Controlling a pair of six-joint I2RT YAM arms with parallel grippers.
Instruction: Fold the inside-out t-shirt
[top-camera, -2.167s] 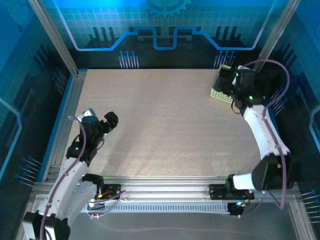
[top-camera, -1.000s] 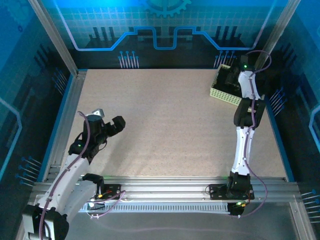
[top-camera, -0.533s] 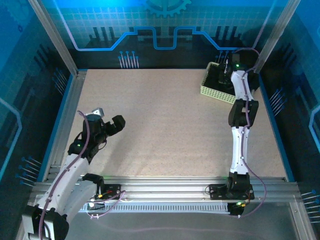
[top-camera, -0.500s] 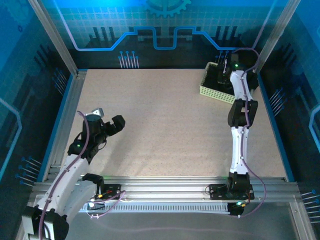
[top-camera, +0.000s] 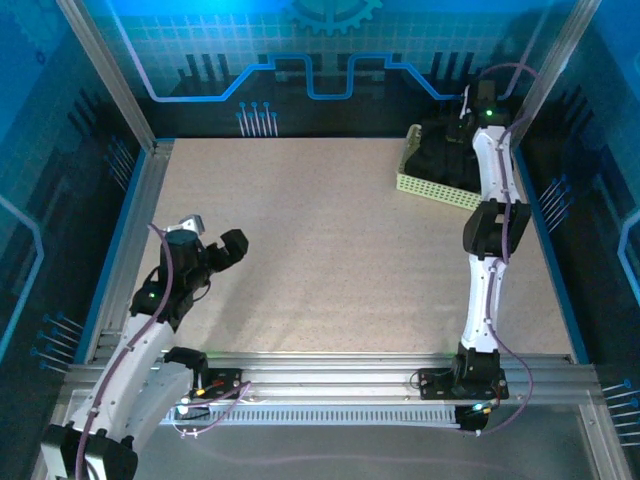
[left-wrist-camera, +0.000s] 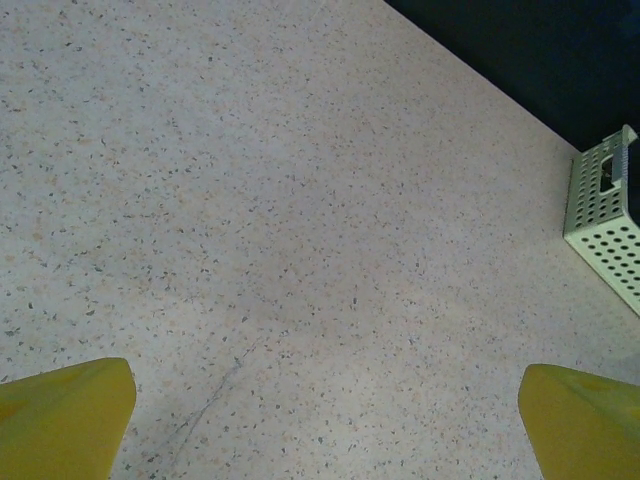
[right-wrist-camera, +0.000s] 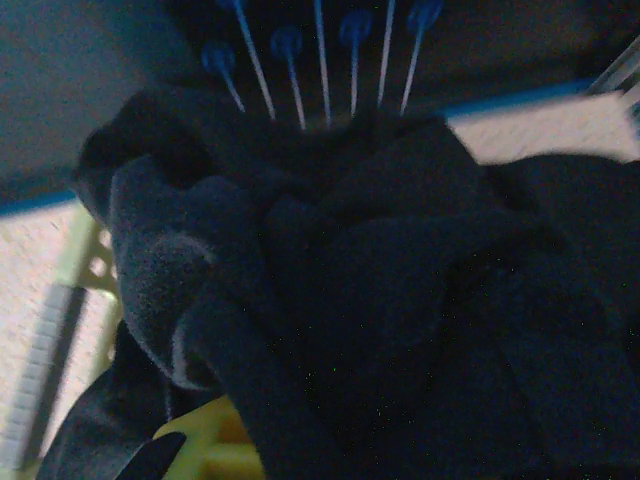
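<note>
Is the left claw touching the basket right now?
Apart. The top view shows the left claw open at the near left of the table, the basket at its far right corner, bare surface between them.

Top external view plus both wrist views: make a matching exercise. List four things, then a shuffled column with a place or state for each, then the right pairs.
Things
1. black soft fabric t-shirt
2. pale yellow-green plastic lattice basket
3. left tool
4. right tool

Places or states
A. open, above the bare speckled table, near left
B. bunched up in a heap
C. stretched out to the far right, over the basket
D. resting on the table at its far right corner

Pairs: 1-B; 2-D; 3-A; 4-C
</note>
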